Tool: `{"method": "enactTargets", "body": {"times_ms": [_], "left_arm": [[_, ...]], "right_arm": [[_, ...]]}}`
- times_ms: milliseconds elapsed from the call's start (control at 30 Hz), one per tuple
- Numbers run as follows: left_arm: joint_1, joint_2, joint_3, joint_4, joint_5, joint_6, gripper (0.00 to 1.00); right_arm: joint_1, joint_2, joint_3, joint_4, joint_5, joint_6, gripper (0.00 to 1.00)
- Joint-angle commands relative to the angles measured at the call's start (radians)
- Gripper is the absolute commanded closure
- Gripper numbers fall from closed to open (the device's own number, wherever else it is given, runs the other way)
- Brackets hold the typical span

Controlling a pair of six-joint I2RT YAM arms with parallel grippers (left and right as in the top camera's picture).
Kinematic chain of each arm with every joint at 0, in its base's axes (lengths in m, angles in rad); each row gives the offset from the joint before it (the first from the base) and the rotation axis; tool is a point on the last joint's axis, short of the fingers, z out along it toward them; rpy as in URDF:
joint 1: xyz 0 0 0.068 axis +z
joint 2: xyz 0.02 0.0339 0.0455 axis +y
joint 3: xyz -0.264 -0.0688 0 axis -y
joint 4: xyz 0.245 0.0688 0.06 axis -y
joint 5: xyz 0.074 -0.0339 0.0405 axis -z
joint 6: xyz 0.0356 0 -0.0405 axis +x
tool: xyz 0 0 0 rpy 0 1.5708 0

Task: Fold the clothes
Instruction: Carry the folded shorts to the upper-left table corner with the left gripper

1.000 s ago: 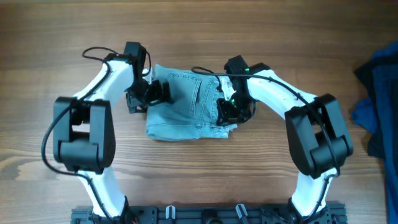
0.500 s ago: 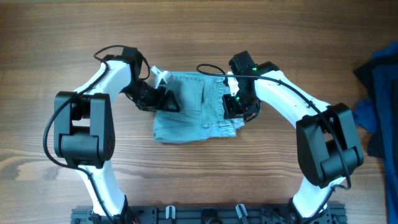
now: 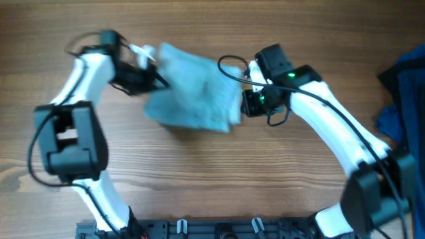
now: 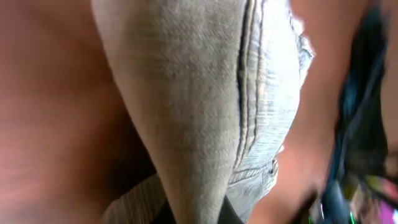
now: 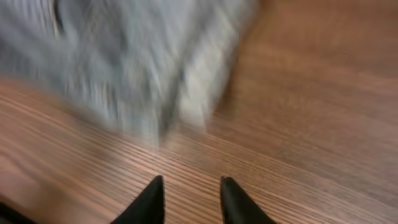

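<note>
The light blue denim shorts [image 3: 192,93] lie bunched and motion-blurred at the table's centre, their left side lifted. My left gripper [image 3: 153,74] is shut on their upper left edge. In the left wrist view a fold of denim [image 4: 186,93] fills the frame and runs down between the jaws [image 4: 196,214]. My right gripper [image 3: 247,104] hovers just off the shorts' right edge. In the right wrist view it [image 5: 189,186] stands open over bare wood with nothing between its fingertips, and the shorts [image 5: 137,68] lie blurred ahead of it.
A dark blue fabric pile [image 3: 402,99] lies at the table's right edge. The wooden table [image 3: 219,172] stretches out in front of the shorts. The arm bases stand along the near edge.
My left gripper has shut on the shorts' left edge and swung up and left, dragging the shorts with it. My right gripper has widened a little and drawn back off the cloth.
</note>
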Motion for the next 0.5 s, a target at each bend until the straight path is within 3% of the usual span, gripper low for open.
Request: {"method": "enactTargets", "body": {"times_ms": [0,100,200,233,467], "left_arm": [[0.242,-0.044,0.048,0.084,-0.111,-0.183,0.96],[0.396,-0.018,0.047,0.102,-0.230,-0.222,0.96],[0.530,0.026,0.047,0.094,-0.254,-0.222,0.96],[0.602,0.059,0.045,0.057,-0.254,-0.221,0.85],[0.585,0.090,0.029,0.005,-0.254,-0.175,0.86]], "right_arm": [[-0.005,-0.078,0.023,-0.016,0.005,0.008,0.67],[-0.005,-0.089,0.023,-0.041,0.005,0.008,0.67],[-0.005,-0.089,0.023,-0.038,0.005,0.037,0.68],[-0.005,-0.089,0.023,-0.027,0.005,0.041,0.69],[-0.005,-0.090,0.023,-0.031,0.005,0.041,0.71]]}}
